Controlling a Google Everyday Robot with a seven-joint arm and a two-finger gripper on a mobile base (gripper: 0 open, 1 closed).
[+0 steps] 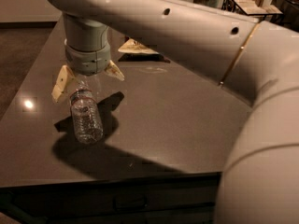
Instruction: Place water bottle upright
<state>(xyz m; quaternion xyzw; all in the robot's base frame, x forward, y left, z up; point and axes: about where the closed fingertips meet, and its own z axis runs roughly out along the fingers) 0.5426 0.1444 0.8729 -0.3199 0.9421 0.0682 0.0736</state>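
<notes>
Item 1, water bottle [86, 118]: clear ribbed plastic, lying on its side on the table [182, 111], base toward the near edge, neck end pointing away under my wrist. I cannot tell whether there is any liquid inside. The cap is hidden by my own housing.

Item 2, my gripper [88, 85]: hanging directly over the bottle's neck end. My fingers [61, 83] are spread wide and released, one pale pad to each side of the bottle, grasping nothing. Neither pad touches the plastic.

Item 3, table: dark, glossy, with a small bright reflection near its left edge. My shadow [93, 148] lies around and in front of the bottle.

Item 4, snack bag [135, 46]: flat on the far part of the table, well apart from the bottle, partly covered by my arm [177, 22].

Item 5, arm: crosses the whole upper and right side, blocking much of the far table.
</notes>
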